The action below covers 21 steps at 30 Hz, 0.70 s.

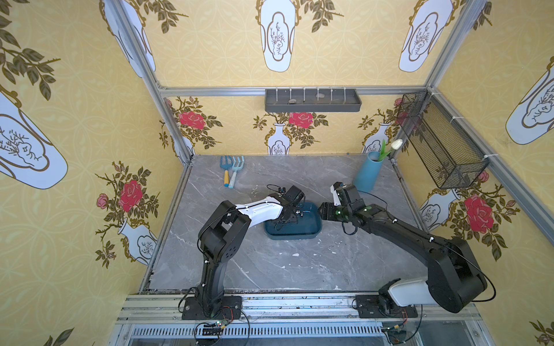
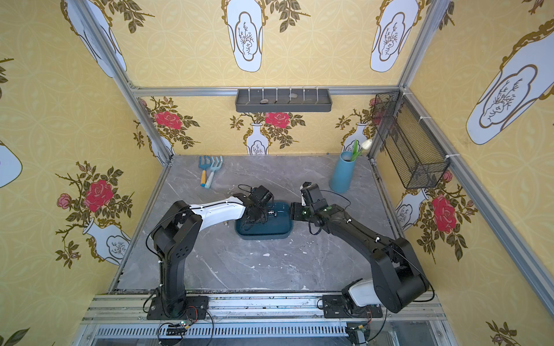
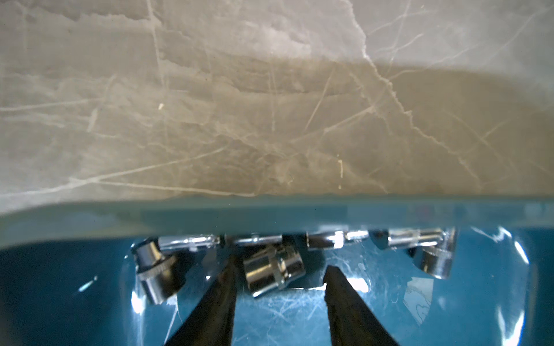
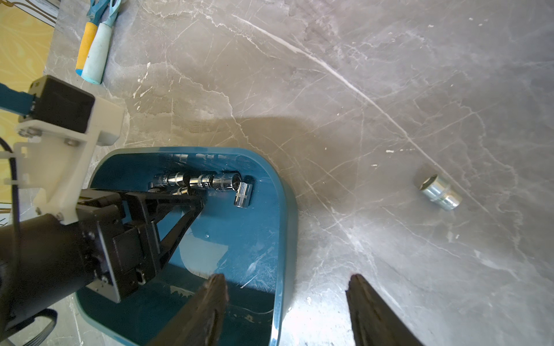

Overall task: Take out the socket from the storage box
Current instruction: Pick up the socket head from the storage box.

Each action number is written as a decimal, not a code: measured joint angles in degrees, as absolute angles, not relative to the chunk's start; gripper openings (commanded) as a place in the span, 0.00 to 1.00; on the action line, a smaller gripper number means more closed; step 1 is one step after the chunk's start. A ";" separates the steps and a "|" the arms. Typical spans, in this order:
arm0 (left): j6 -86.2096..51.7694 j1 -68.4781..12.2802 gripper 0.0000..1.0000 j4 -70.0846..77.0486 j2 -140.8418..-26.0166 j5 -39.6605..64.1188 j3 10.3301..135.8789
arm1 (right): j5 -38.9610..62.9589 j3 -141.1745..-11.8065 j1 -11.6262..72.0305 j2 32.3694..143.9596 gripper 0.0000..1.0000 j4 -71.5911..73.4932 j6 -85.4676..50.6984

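- Your left gripper (image 3: 278, 269) is reaching down inside the storage box (image 1: 290, 237), with its fingers (image 3: 223, 287) standing apart on either side of one chrome socket (image 3: 271, 277).
- One finger is sitting against that socket, and a sliver of blue floor is showing between it and the other finger. The jaws seem to be bracketing it rather than pinching it, though the close, blurred wrist view is making contact hard to judge.
- That socket is lying on its side on the box floor, just in front of a row of sockets (image 4: 195, 179) lining the wall.
- Your right gripper (image 4: 286, 286) is hanging with its fingers spread wide and nothing between them, straddling the box's rim.
- A loose socket (image 4: 439, 191) is lying on the marble tabletop (image 1: 269, 263), well apart from the box.
- The box is sitting mid-table between your two arms in both top views.
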State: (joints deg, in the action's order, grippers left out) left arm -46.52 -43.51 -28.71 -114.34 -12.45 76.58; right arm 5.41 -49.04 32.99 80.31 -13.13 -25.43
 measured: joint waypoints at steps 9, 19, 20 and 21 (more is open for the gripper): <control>-46.54 -43.51 0.49 -28.32 -115.46 -14.15 77.49 | 5.41 -48.77 32.99 80.18 0.69 -13.13 -25.43; -46.52 -43.51 0.38 -28.27 -116.38 -15.16 78.11 | 5.41 -48.77 32.99 80.18 0.69 -13.15 -25.41; -46.52 -43.51 0.37 -28.27 -116.38 -15.20 78.11 | 5.41 -48.77 32.99 80.16 0.69 -13.15 -25.41; -46.52 -43.51 0.36 -28.27 -116.38 -15.20 78.11 | 5.41 -48.77 32.99 80.14 0.69 -13.15 -25.41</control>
State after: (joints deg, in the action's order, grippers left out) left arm -46.52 -43.51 -28.27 -116.38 -15.20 78.11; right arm 5.41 -48.77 32.99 80.14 -13.15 -25.41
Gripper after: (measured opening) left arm 0.371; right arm 0.693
